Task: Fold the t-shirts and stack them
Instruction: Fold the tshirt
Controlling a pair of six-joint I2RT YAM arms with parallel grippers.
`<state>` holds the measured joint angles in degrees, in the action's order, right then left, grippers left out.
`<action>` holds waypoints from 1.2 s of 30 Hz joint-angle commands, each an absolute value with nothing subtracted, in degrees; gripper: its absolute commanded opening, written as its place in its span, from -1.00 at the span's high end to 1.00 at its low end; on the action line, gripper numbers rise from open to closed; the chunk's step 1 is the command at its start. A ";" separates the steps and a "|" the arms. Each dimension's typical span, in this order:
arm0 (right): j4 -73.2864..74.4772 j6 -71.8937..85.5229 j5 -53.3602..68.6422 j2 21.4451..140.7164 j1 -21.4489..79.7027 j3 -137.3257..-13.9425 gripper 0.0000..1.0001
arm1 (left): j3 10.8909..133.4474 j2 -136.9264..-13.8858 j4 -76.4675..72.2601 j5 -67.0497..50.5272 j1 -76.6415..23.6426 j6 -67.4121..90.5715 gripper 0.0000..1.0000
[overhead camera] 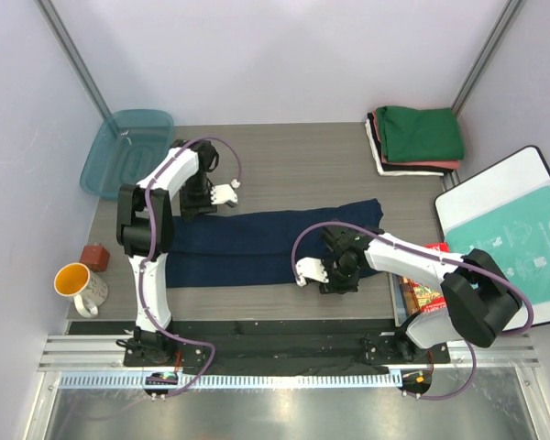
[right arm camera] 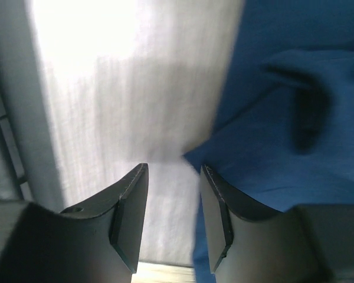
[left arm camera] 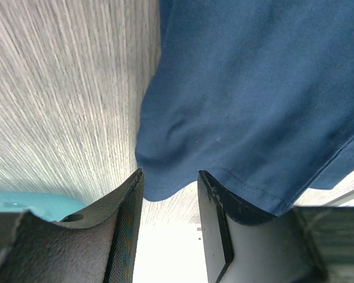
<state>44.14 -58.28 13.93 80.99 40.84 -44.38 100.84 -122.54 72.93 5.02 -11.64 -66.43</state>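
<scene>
A dark navy t-shirt [overhead camera: 266, 243] lies as a long folded band across the middle of the table. My left gripper [overhead camera: 194, 203] is at its far left end. In the left wrist view the gripper [left arm camera: 170, 184] is open, with the shirt's hemmed edge [left arm camera: 248, 94] just beyond the fingertips. My right gripper [overhead camera: 337, 275] is at the shirt's near edge, right of centre. In the right wrist view it [right arm camera: 174, 177] is open, with navy cloth [right arm camera: 295, 118] beside the right finger and bare table between the jaws. Folded shirts are stacked at the back right, green [overhead camera: 419, 133] on top, salmon-red and white under it.
A teal plastic bin stands at the back left. A yellow mug [overhead camera: 79, 285] and a small red-brown block [overhead camera: 96, 255] stand at the left edge. A teal-printed bag [overhead camera: 513, 240] on a white board lies at the right, with a red packet [overhead camera: 427, 295] beside it.
</scene>
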 commanded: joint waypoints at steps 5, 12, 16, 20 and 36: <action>34.89 -58.53 10.72 79.89 41.05 -43.60 0.14 | 102.04 -122.34 74.97 5.98 -11.95 -66.53 0.15; 35.33 -59.50 10.11 79.72 41.13 -43.42 0.38 | 102.22 -122.34 75.06 6.24 -11.87 -66.71 0.15; 37.17 -59.94 9.67 79.37 41.13 -44.38 0.62 | 102.65 -122.69 75.23 6.24 -11.95 -66.80 0.15; 40.16 -60.73 8.97 78.23 41.13 -47.10 0.95 | 103.10 -122.87 75.41 6.33 -11.87 -66.97 0.15; 60.02 -69.16 3.34 80.68 39.20 -60.47 0.98 | 104.33 -123.49 74.80 6.24 -11.87 -67.85 0.15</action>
<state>51.81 -65.47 6.17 79.57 40.18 -58.33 102.21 -123.09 74.00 5.63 -11.68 -66.65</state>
